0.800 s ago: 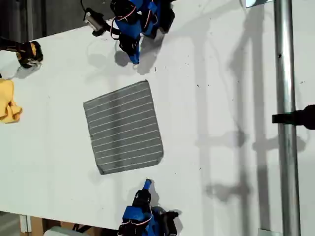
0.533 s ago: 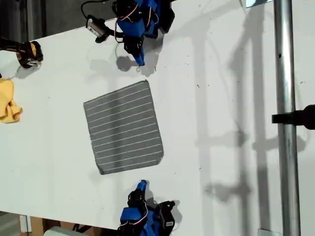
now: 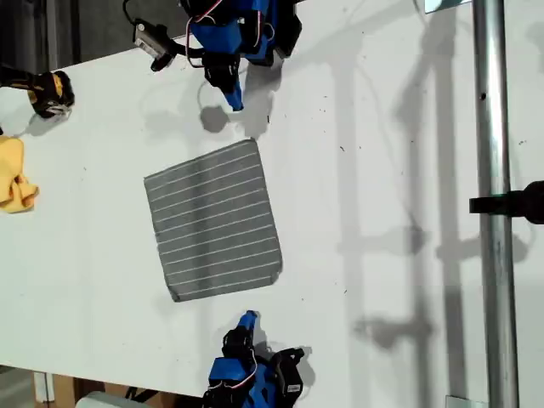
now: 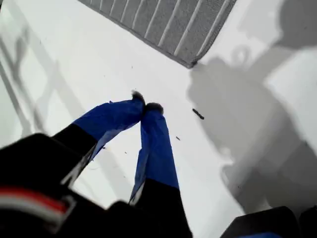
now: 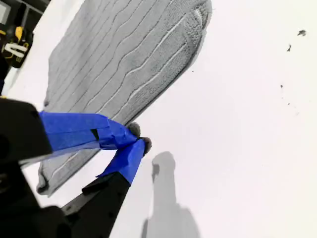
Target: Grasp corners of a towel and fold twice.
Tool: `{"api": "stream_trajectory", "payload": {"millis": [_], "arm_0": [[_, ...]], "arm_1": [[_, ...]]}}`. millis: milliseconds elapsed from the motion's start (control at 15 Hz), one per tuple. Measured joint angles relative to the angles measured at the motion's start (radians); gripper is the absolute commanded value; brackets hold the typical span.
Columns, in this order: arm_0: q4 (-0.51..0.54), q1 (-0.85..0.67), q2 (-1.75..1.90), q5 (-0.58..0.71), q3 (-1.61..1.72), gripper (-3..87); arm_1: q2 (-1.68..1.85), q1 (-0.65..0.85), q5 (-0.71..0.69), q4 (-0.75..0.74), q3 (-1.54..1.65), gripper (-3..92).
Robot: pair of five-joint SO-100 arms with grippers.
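I work in a lab: a bare white table, a metal pole at three o'clock.

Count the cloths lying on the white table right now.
2. The grey white-striped towel lies flat mid-table between both arms; a small plain yellow cloth sits crumpled at the exterior view's left edge, partly cut off.

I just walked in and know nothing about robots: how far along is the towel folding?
Barely started. The towel lies flat and unfolded on the table. My first gripper and second gripper are both shut and empty, each off the cloth near a corner. Grasping the corners and both folds are left.
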Motion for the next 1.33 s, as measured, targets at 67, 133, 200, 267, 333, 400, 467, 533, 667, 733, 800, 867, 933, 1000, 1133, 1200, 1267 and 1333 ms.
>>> {"api": "stream_trajectory", "payload": {"millis": [67, 133, 200, 267, 333, 400, 467, 533, 667, 733, 800, 867, 933, 1000, 1133, 1200, 1267, 1333], "arm_0": [[0.0, 0.0, 0.0, 0.0, 0.0, -1.6], [0.0, 0.0, 0.0, 0.0, 0.0, -1.6], [0.0, 0.0, 0.0, 0.0, 0.0, -1.6], [0.0, 0.0, 0.0, 0.0, 0.0, -1.6], [0.0, 0.0, 0.0, 0.0, 0.0, -1.6], [0.0, 0.0, 0.0, 0.0, 0.0, -1.6], [0.0, 0.0, 0.0, -0.002, 0.0, -1.6], [0.0, 0.0, 0.0, -0.003, 0.0, -1.6], [0.0, 0.0, 0.0, -0.003, 0.0, -1.6], [0.0, 0.0, 0.0, -0.003, 0.0, -1.6], [0.0, 0.0, 0.0, -0.003, 0.0, -1.6], [0.0, 0.0, 0.0, -0.003, 0.0, -1.6], [0.0, 0.0, 0.0, -0.003, 0.0, -1.6], [0.0, 0.0, 0.0, -0.003, 0.0, -1.6], [0.0, 0.0, 0.0, -0.003, 0.0, -1.6], [0.0, 0.0, 0.0, -0.003, 0.0, -1.6], [0.0, 0.0, 0.0, -0.003, 0.0, -1.6], [0.0, 0.0, 0.0, -0.003, 0.0, -1.6]], "arm_1": [[-0.084, 0.0, -0.026, 0.0, -0.075, -0.2], [-0.158, 0.0, -0.057, 0.003, -0.15, -0.2], [-0.245, 0.0, -0.091, 0.009, -0.23, -0.2], [-0.365, -0.003, -0.13, 0.026, -0.324, -0.2], [-0.479, -0.008, -0.192, 0.044, -0.426, -0.2], [-0.6, -0.009, -0.247, 0.074, -0.541, -0.2], [-0.715, -0.009, -0.314, 0.112, -0.664, -0.2], [-0.824, -0.009, -0.383, 0.153, -0.785, -0.2], [-1.006, -0.028, -0.511, 0.21, -0.986, -0.2], [-1.052, -0.031, -0.557, 0.212, -1.028, -0.2], [-1.069, -0.031, -0.589, 0.213, -1.037, -0.2], [-1.072, -0.031, -0.6, 0.213, -1.04, 0.0], [-1.077, -0.029, -0.603, 0.213, -1.04, 3.4], [-1.092, -0.029, -0.603, 0.213, -1.04, 14.0], [-1.117, -0.029, -0.603, 0.225, -1.04, 30.9], [-1.131, -0.029, -0.603, 0.236, -1.04, 34.6], [-1.137, -0.029, -0.603, 0.239, -1.04, 36.7], [-1.138, -0.029, -0.603, 0.244, -1.04, 39.8]]}}
